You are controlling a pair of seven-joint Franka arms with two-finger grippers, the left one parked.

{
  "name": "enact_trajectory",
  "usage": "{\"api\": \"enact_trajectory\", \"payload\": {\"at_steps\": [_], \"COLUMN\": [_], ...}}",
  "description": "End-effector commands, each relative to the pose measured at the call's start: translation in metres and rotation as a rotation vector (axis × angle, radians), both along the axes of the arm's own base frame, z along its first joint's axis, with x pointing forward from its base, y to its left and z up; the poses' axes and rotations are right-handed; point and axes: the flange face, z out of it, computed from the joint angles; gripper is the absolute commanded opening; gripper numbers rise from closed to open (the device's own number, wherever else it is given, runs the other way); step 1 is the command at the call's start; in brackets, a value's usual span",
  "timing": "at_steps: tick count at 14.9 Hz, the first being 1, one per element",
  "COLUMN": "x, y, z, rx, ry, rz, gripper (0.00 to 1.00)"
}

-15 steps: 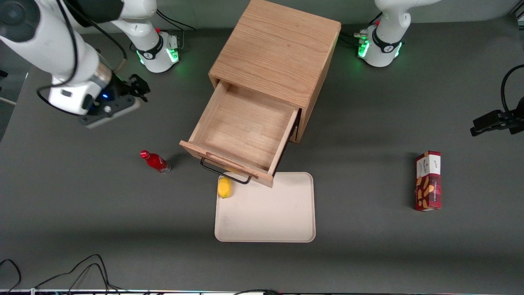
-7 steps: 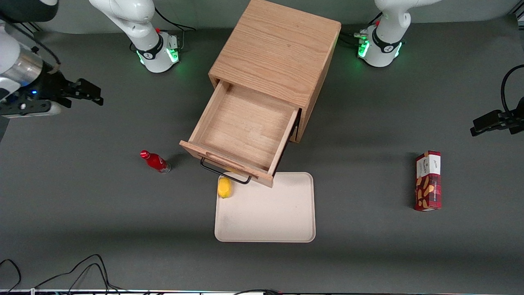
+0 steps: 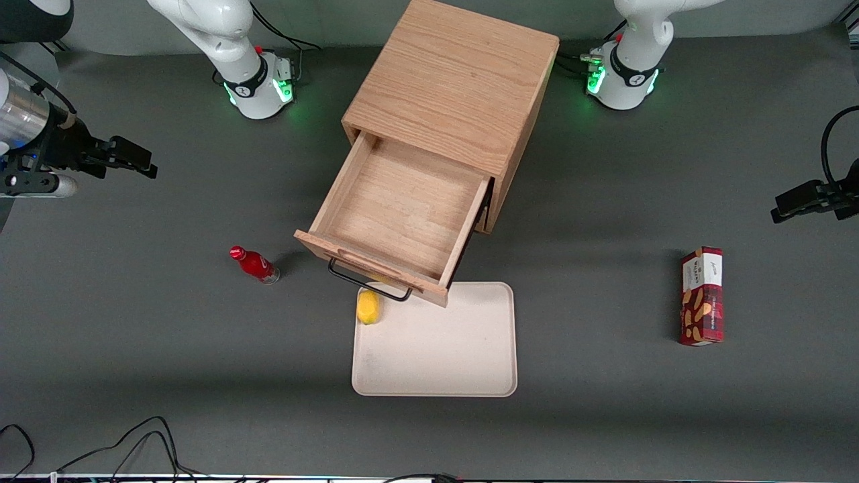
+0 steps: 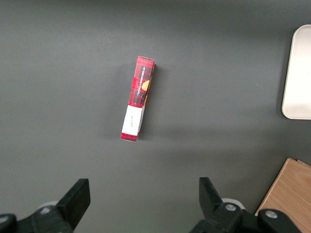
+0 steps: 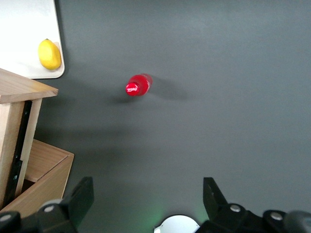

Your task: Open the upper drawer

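The oak cabinet (image 3: 463, 87) stands at the table's middle. Its upper drawer (image 3: 402, 208) is pulled far out toward the front camera, its shallow wooden tray empty, the black wire loop handle (image 3: 369, 280) on its front. The drawer also shows in the right wrist view (image 5: 29, 145). The bottom drawer is hidden under it. My right gripper (image 3: 131, 157) is open and empty, high above the table toward the working arm's end, well apart from the drawer. Its fingers (image 5: 80, 199) stand wide apart.
A cream tray (image 3: 436, 349) lies nearer the front camera than the drawer, with a lemon (image 3: 368, 307) at its edge below the handle. A red bottle (image 3: 255, 265) stands beside the drawer. A red snack box (image 3: 702, 295) lies toward the parked arm's end. Cables (image 3: 134, 443) lie at the front edge.
My right gripper has swung away from the cabinet toward the working arm's end of the table, then shifted a little more. The drawer has not moved.
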Motion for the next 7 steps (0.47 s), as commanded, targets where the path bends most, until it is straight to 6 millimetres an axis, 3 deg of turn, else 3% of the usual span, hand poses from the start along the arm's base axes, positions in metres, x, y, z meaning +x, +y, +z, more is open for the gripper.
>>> {"api": "enact_trajectory", "payload": {"at_steps": [1, 4, 7], "x": [0.0147, 0.0112, 0.0116], "y": [0.0076, 0.0161, 0.0068], "z": [-0.0008, 0.0009, 0.0017], "rx": [-0.022, -0.011, 0.0], "ry": [0.007, 0.014, 0.012], "rz": [0.01, 0.037, 0.023], "gripper": [1.0, 1.0, 1.0]}}
